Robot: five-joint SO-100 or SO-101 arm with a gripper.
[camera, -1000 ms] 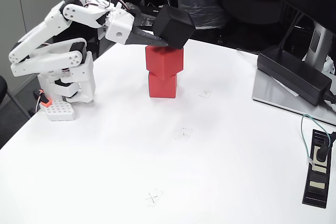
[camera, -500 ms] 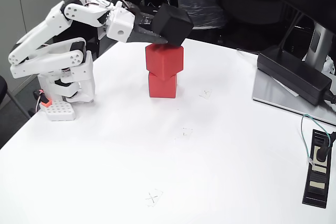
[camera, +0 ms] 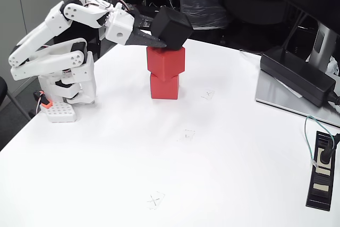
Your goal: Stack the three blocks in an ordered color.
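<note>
White plastic links make up the arm, which stands at about 9 o'clock in the fixed view, next to a small white perforated block (camera: pixel 58 112) with an orange bit. Its end effector (camera: pixel 159 36) reaches toward 1 o'clock and pinches the black block (camera: pixel 171 26), which is tilted and hangs just above the stack, perhaps touching it at one corner.

Below it, the upper red block (camera: pixel 166 61) sits on the lower red block (camera: pixel 164 86), a little turned against it. So I judge two blocks are stacked, and what is left is to level the black one, set it on top and release it.

The bench (camera: pixel 175 174) is white, with faint pencil crosses. At 3 o'clock lies a long black power brick (camera: pixel 298 75), and at 4 o'clock a black socket strip (camera: pixel 320 170) with a cable. Dark office clutter stands behind.
</note>
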